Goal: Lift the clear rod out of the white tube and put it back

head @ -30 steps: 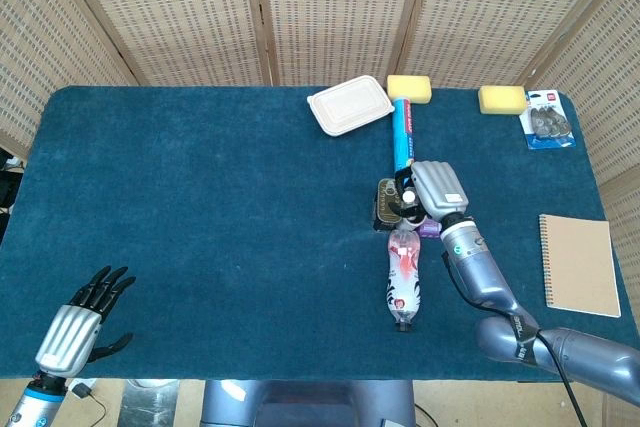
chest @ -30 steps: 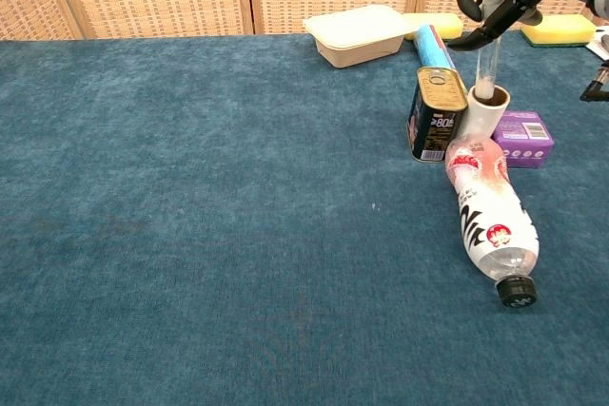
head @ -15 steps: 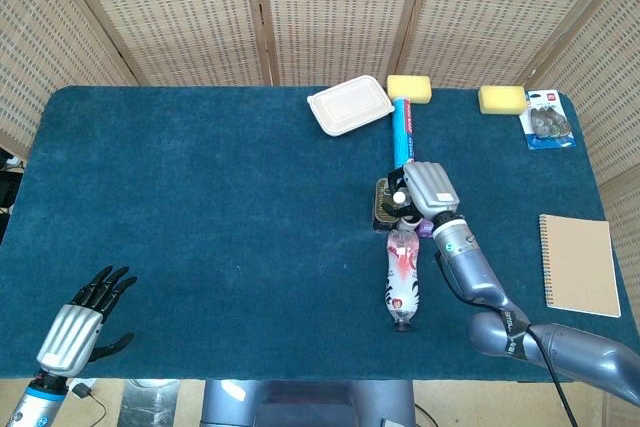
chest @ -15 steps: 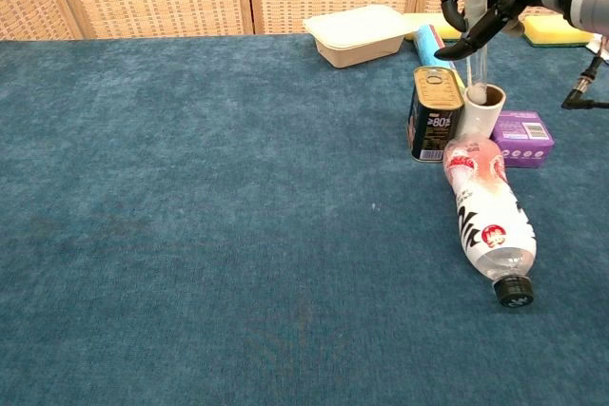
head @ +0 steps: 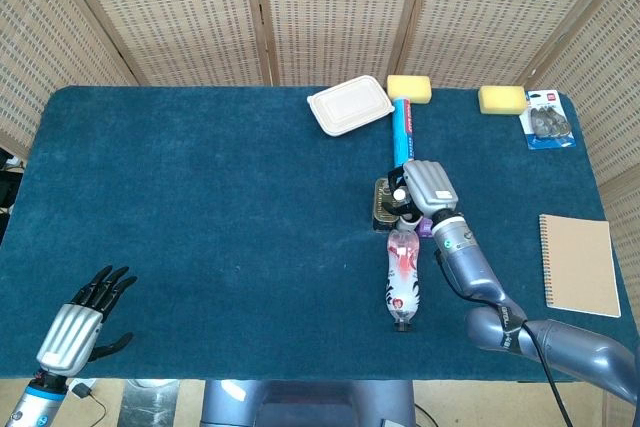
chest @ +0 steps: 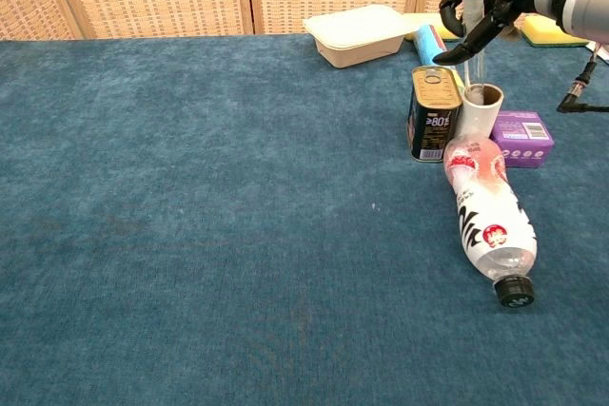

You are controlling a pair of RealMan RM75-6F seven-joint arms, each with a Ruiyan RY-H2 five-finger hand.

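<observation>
**Rod still in the tube**

The right robot hand (chest: 481,7) pinches the clear rod (chest: 475,40) near its white cap. Over the last second the rod has not risen; its lower end still sits inside the white tube (chest: 481,113). The left robot hand (head: 80,322), at 7 o'clock on the counter (head: 200,207), is spread and holds nothing. The counter's blue cloth is backed by wicker screens (head: 320,7).

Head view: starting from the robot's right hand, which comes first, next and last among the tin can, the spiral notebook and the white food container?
From the right hand:
1. Tin can, right beside the hand on its left.
2. White food container, farther back near the table's rear edge.
3. Spiral notebook, out at the right edge, though the container is not much nearer.
</observation>
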